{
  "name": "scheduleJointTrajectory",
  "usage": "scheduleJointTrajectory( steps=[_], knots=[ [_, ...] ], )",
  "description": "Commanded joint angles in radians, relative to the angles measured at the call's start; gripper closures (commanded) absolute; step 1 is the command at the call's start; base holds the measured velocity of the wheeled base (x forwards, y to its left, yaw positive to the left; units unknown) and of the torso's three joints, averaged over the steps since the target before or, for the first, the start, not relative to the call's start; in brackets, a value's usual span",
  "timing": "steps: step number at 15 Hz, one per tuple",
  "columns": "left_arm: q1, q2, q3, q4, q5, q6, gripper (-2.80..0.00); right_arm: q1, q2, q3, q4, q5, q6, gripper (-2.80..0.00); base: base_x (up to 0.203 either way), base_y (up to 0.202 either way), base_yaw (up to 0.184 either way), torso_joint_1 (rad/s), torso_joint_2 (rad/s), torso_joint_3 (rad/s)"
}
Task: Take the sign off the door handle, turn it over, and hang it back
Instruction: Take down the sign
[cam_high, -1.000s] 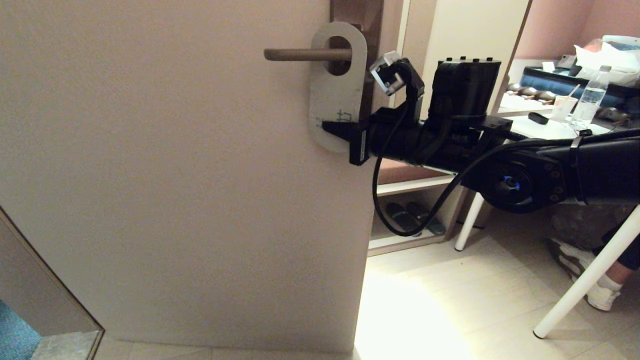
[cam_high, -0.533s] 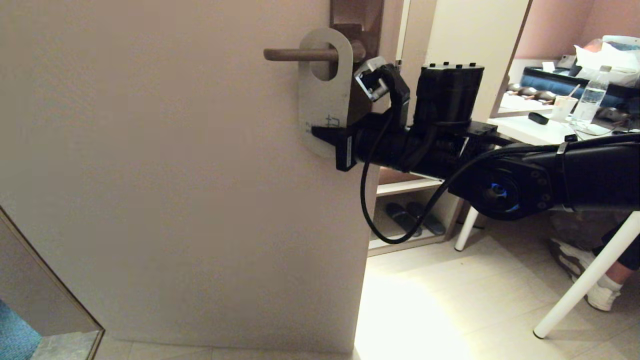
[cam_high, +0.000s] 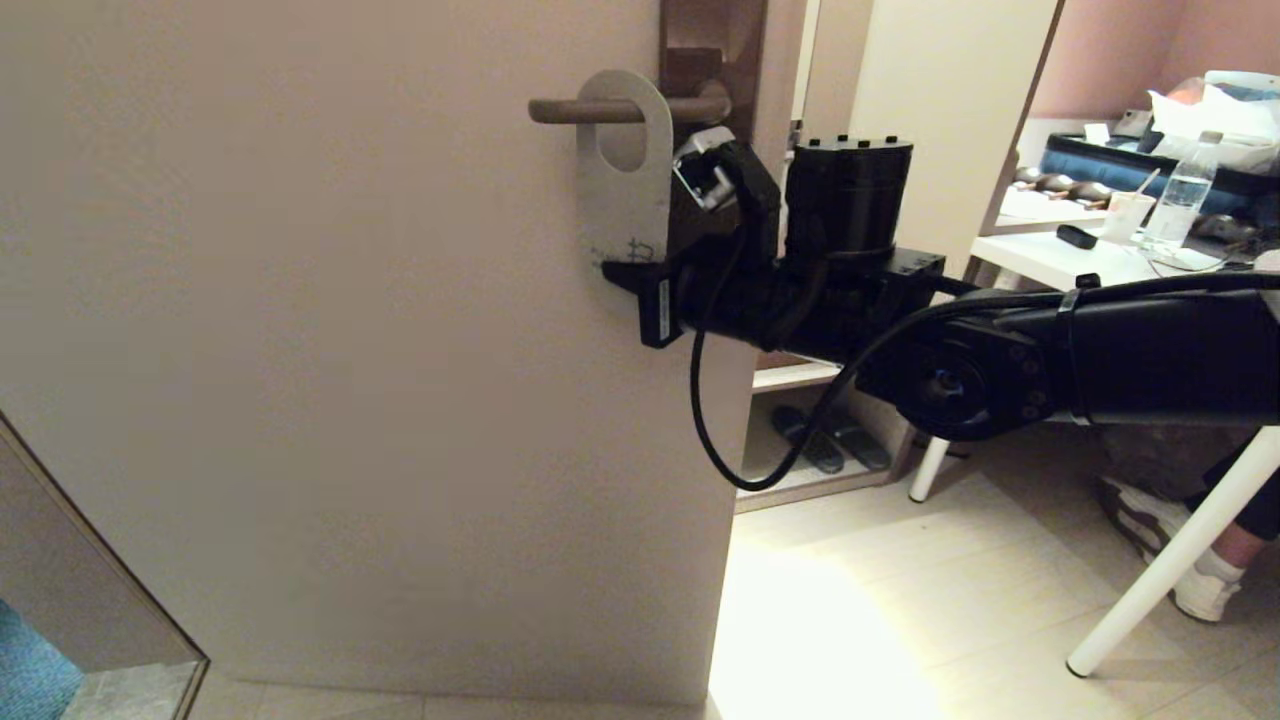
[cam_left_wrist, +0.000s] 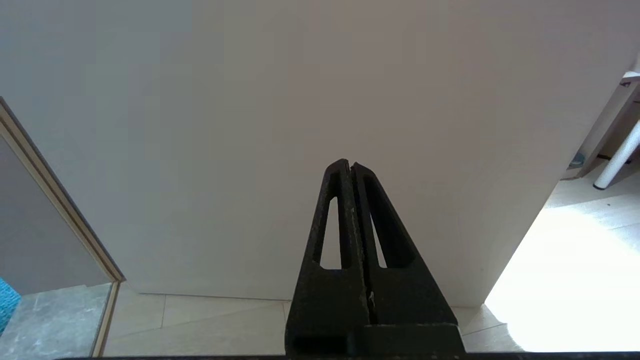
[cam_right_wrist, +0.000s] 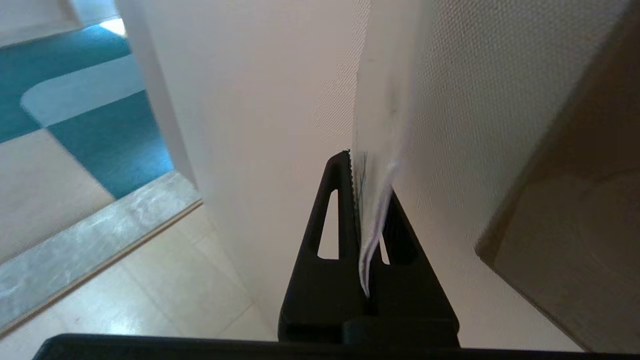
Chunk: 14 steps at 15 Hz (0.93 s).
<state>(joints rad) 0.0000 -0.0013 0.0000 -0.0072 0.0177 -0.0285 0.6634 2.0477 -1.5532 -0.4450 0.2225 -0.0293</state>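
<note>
The sign (cam_high: 615, 205) hangs with its oval hole around the door handle (cam_high: 560, 110), near the lever's free end, white side facing me. My right gripper (cam_high: 625, 272) is shut on the sign's lower end, reaching in from the right. In the right wrist view the sign (cam_right_wrist: 380, 130) runs edge-on up from between the fingers (cam_right_wrist: 340, 200). The brown backplate (cam_high: 712, 40) sits to the right of the sign. My left gripper (cam_left_wrist: 351, 165) is shut and empty, low in front of the door; it does not show in the head view.
The pale door (cam_high: 350, 400) fills the left half. Beyond its edge are a shoe shelf (cam_high: 820, 440), a white table (cam_high: 1080, 255) with a bottle (cam_high: 1178, 205), and a seated person's foot (cam_high: 1200, 590). A door frame (cam_high: 100, 560) stands lower left.
My right gripper has moved left with the sign, sliding its hole along the lever from beside the backplate towards the free end.
</note>
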Motion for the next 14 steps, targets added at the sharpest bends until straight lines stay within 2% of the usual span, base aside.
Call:
scheduleJointTrajectory(
  steps=[1, 6, 10, 14],
  knots=[
    [0.000, 0.001, 0.000, 0.000, 0.001, -0.001, 0.00, 0.013, 0.033, -0.030, 0.000, -0.017, 0.009, 0.00, 0.000, 0.000, 0.000, 0.000, 0.00, 0.000],
    [0.000, 0.001, 0.000, 0.000, -0.001, -0.001, 0.00, 0.021, 0.055, -0.063, 0.017, -0.045, 0.029, 0.00, 0.000, 0.000, 0.000, 0.000, 0.00, 0.000],
    [0.000, 0.001, 0.000, 0.000, 0.000, -0.001, 0.00, 0.021, 0.087, -0.131, 0.016, -0.107, 0.029, 0.00, 0.000, 0.000, 0.000, 0.000, 0.00, 0.000],
    [0.000, 0.001, 0.000, 0.000, 0.001, -0.001, 0.00, 0.024, 0.123, -0.197, 0.009, -0.114, 0.029, 0.00, 0.000, 0.000, 0.000, 0.000, 0.00, 0.000]
  ],
)
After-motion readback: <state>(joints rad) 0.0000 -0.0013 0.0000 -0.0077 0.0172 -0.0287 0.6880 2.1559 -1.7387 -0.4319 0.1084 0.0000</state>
